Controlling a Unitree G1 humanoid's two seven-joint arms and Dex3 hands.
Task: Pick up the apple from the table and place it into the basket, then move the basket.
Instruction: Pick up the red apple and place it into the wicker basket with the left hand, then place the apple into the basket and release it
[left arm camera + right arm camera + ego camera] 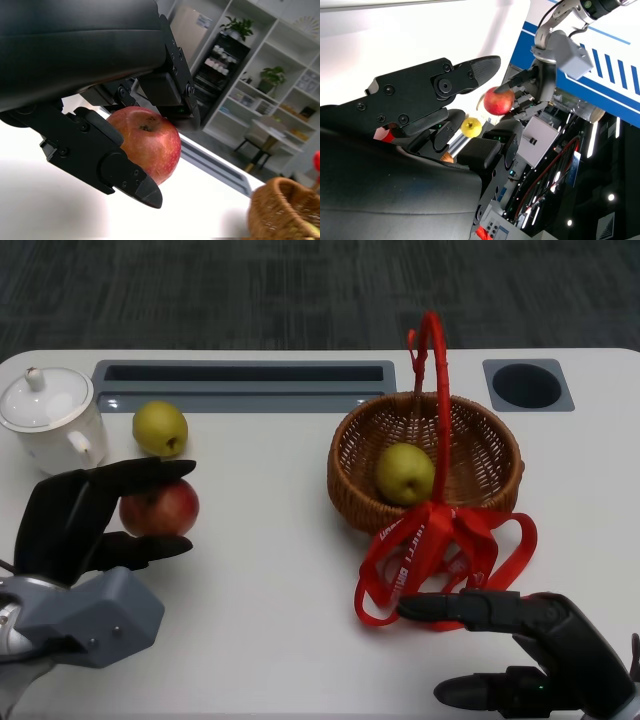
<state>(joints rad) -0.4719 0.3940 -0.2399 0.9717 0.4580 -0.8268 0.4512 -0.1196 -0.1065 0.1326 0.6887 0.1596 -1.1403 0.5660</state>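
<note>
White tabletop (280, 580) runs across the head view, with dark carpet beyond it and a grey recessed tray (245, 385) along the far edge. At the far left stands a white teapot (50, 420), and just beside it lies a green fruit (160, 428). Nearer the robot, the left hand (90, 520) has its fingers (150, 475) closed around the red apple (160, 508), one set above and one below; the left wrist view shows the same hold, the apple (147, 142) wedged between black fingers (125, 175). The apple is lifted clear of the table.

To the right, well apart from the apple, sits the wicker basket (470, 440) with a red handle (436, 390) and red ribbon (440, 550); a second green fruit (405, 473) lies in it. At the lower right, the right hand (520, 650) hovers near the ribbon, fingers spread and holding nothing.

The step in hand looks like the pick-up. Next, the apple needs carrying rightward, raised enough to pass the basket's rim and kept off the handle, then released inside.
</note>
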